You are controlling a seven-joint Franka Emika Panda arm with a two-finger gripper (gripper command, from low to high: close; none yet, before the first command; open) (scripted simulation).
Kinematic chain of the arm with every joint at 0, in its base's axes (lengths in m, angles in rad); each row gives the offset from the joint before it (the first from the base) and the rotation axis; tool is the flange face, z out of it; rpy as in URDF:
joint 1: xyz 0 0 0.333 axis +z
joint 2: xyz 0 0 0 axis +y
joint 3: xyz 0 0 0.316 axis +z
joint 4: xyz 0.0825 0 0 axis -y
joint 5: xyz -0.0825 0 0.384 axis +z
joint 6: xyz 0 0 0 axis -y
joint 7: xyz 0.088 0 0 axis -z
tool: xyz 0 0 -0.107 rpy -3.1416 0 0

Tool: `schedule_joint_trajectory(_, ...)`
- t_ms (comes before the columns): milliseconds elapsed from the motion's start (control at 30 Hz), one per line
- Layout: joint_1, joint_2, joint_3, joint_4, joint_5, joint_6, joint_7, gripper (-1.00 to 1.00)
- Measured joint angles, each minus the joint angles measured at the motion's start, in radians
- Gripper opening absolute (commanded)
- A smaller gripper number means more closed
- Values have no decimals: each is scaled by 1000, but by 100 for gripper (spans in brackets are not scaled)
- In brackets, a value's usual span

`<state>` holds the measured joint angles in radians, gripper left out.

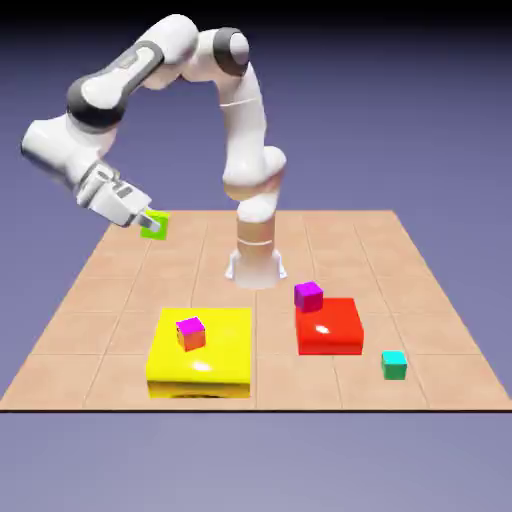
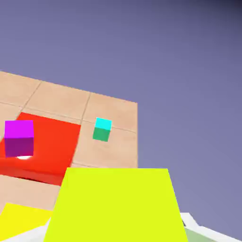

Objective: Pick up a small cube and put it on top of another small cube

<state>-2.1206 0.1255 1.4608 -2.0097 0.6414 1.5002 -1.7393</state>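
My gripper is shut on the small lime yellow-green cube and holds it in the air over the far part of the table at the exterior view's left. In the hand view that cube fills the bottom and hides my fingertips. The other small cube, magenta on top with orange-red sides, sits on a big yellow block near the front. It lies well away from my gripper, toward the front and a little right.
A red block carries an all magenta-purple cube at its far left corner; both also show in the hand view, red block and purple cube. A teal cube rests on the tiles front right. The robot base stands mid-table.
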Motion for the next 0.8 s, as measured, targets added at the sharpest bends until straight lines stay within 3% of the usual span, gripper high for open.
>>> schedule_joint_trajectory(767,-747,-833,666,-8,474,-297,-356,-100)
schedule_joint_trajectory(800,-774,-862,690,-9,490,-308,-368,100)
